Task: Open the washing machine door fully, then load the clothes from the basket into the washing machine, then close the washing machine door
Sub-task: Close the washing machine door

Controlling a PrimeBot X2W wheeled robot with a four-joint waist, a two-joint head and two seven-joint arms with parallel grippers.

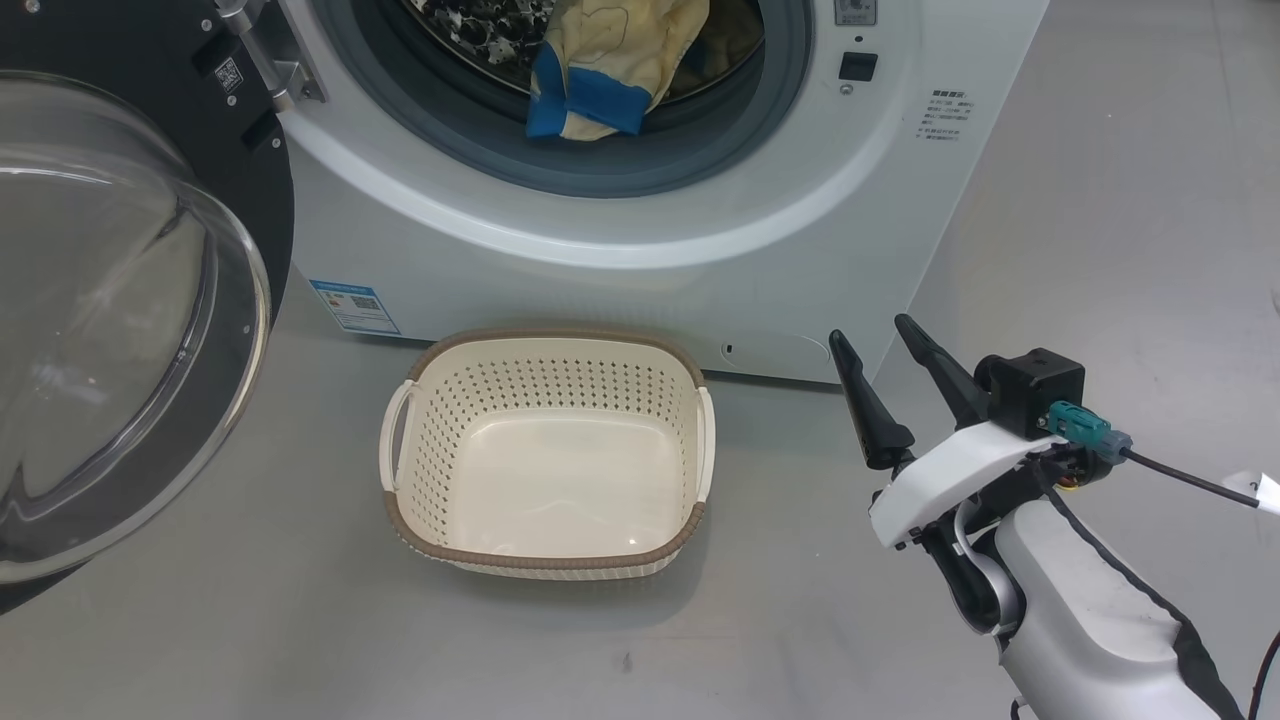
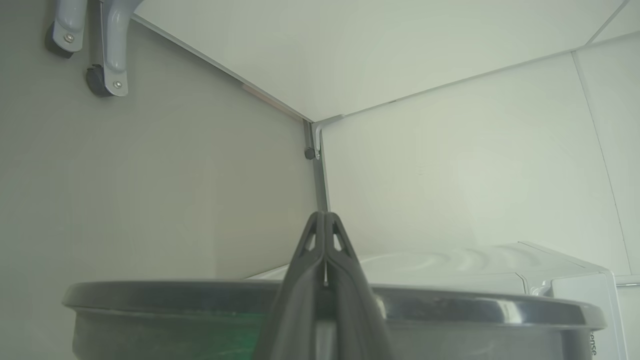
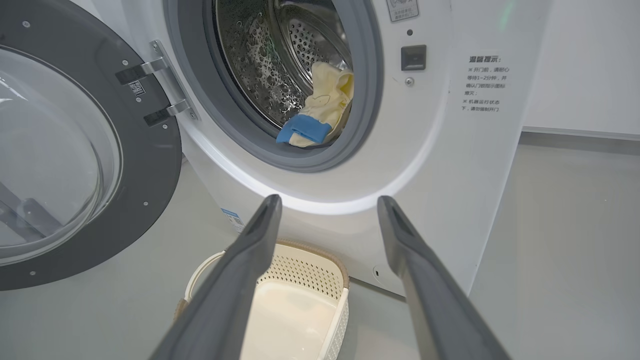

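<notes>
The washing machine [image 1: 620,230] stands ahead of the right gripper [image 1: 872,332]. The washing machine door [image 1: 130,330] is swung wide, far to that gripper's left. The basket [image 1: 560,338] sits on the floor just left of it, with nothing inside. The clothes [image 1: 610,60] lie ahead of and above it, at the drum's front lip. The right gripper's fingers are spread wide and hold nothing. The left gripper [image 2: 325,216] is pressed closed on nothing, and a dark curved rim, probably the door's, crosses below its tips. Opening and loading appear done. The trailing blue cuff may need pushing in before the door is closed.
</notes>
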